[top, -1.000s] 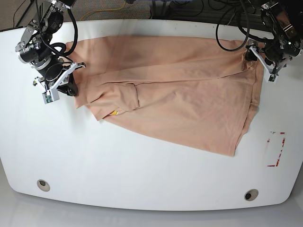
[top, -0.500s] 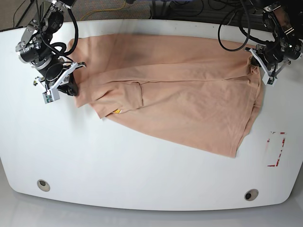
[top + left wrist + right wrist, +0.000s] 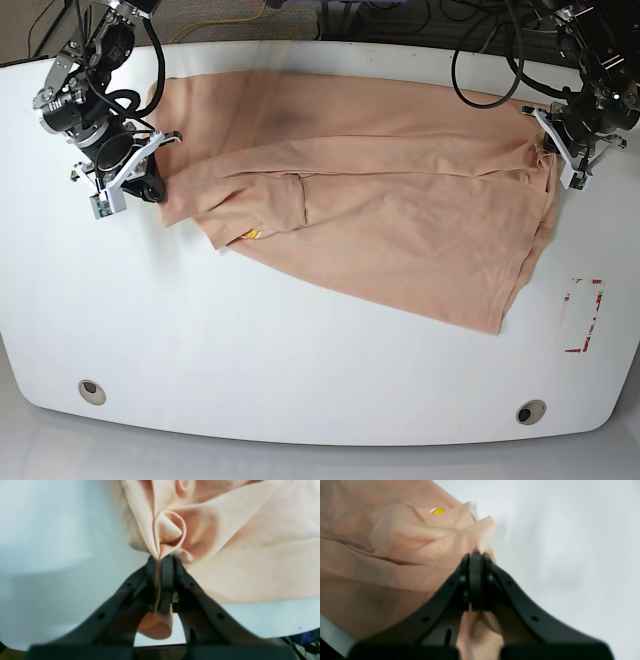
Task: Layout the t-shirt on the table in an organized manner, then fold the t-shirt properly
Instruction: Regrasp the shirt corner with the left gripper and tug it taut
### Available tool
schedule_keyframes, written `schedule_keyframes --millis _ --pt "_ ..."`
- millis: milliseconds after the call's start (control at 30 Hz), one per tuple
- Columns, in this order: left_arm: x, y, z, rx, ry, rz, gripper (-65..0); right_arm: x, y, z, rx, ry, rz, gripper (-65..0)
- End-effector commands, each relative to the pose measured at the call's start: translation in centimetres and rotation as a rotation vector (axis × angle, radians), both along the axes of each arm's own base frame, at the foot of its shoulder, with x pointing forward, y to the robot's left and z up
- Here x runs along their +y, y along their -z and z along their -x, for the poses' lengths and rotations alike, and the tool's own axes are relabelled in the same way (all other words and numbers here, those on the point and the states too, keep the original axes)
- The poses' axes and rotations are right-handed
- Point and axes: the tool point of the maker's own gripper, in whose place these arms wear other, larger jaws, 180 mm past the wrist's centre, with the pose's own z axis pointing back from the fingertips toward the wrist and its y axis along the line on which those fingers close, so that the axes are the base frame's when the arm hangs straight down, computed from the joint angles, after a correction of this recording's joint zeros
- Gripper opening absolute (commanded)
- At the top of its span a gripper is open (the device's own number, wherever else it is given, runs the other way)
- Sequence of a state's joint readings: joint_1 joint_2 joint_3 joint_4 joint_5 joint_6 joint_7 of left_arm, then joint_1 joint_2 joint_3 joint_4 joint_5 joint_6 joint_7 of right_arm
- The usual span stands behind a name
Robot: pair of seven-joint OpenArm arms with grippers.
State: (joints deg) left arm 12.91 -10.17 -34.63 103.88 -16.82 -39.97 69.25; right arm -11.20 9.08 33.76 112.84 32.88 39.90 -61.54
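Note:
The peach t-shirt (image 3: 380, 210) lies spread and wrinkled across the far half of the white table (image 3: 300, 380), stretched between both arms. My left gripper (image 3: 553, 150) is at the shirt's right edge in the base view, shut on a pinched fold of cloth (image 3: 170, 540); fabric runs between its black fingers (image 3: 167, 580). At the shirt's other edge, my right gripper (image 3: 155, 190) is shut on the t-shirt (image 3: 425, 542), with cloth hanging below its closed tips (image 3: 476, 555). A bit of yellow print (image 3: 438, 511) peeks out from under a folded-over sleeve (image 3: 270, 205).
A red-marked rectangle (image 3: 583, 315) lies on the table right of the shirt's lower corner. Two round grommet holes (image 3: 91, 391) (image 3: 530, 412) sit near the front edge. Cables and dark floor run behind the far edge.
My left gripper closed on the shirt's right edge and moved slightly rightward, pulling the cloth a little that way. The right gripper kept its grip and place.

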Motion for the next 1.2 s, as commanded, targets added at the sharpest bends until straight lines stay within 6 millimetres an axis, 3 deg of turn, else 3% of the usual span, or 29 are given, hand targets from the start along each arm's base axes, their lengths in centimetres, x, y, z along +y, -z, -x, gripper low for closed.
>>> schedule_keyframes --millis 0,100,167,467,600,1000,1167 --pt "1.5 -1.3 -0.6 -0.022 0.01 -0.05 -65.0 -0.1 -1.5 -0.7 -0.059 -0.008 0.003 -65.0" --pt "1.7 -1.5 -0.6 -0.022 0.011 -0.057 -64.6 -0.1 -1.5 -0.7 -0.059 -0.008 0.003 -65.0" --pt "1.8 -1.5 -0.6 -0.022 0.012 -0.059 -60.8 -0.1 -1.5 -0.7 -0.059 -0.008 0.003 -65.0" --pt "1.8 -1.4 -0.5 -0.018 0.012 -0.059 -35.4 -0.1 -1.5 -0.8 -0.061 -0.008 0.003 -65.0" --pt "1.8 -1.3 -0.5 -0.017 0.011 -0.058 -28.7 -0.1 -1.5 -0.8 -0.061 -0.008 0.003 -65.0" --pt "1.8 -1.3 -0.4 -0.015 0.009 -0.055 -28.2 -0.1 -1.6 -0.8 -0.062 -0.008 0.003 -65.0" --pt "1.8 0.2 0.3 0.027 -0.007 -0.024 -28.2 -0.1 -1.6 -0.8 -0.062 -0.008 0.003 -65.0"
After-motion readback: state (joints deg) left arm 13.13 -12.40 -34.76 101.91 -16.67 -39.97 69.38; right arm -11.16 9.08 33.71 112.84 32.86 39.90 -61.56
